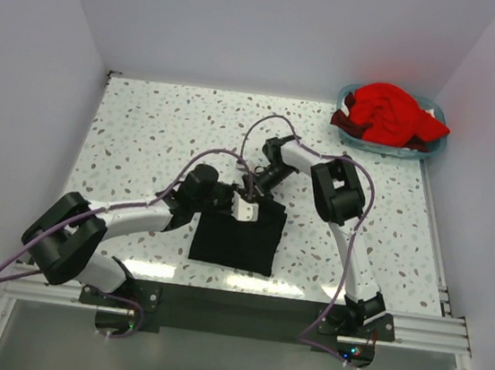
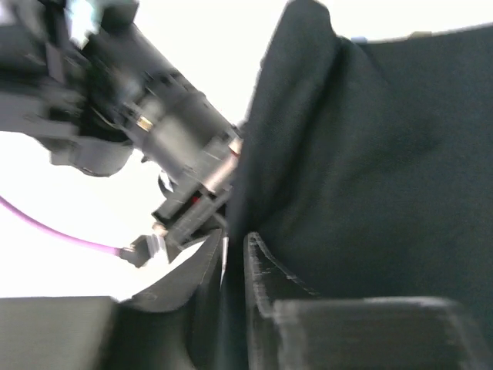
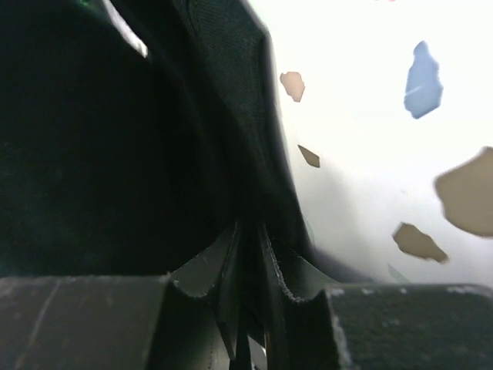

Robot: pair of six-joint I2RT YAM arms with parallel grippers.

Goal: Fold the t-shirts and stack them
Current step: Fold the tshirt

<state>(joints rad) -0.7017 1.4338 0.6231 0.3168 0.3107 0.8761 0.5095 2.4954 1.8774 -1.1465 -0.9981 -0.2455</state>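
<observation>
**Black shirt** lies folded into a rough square on the table, near the front edge and between the two arms. **Red shirt** sits crumpled in the basket at the far right corner, well apart from it. Left gripper and right gripper meet just beside each other at the far edge of the black shirt. In each wrist view the fingers are drawn close, with a fold of black cloth pinched between them. The cloth looks light, limp and layered. Lifted at a single point it would probably sag and unfold, and thin layers could slip out one by one. The soundest hold appears to be along a folded edge, catching all layers at once, with the grippers spread apart.
</observation>
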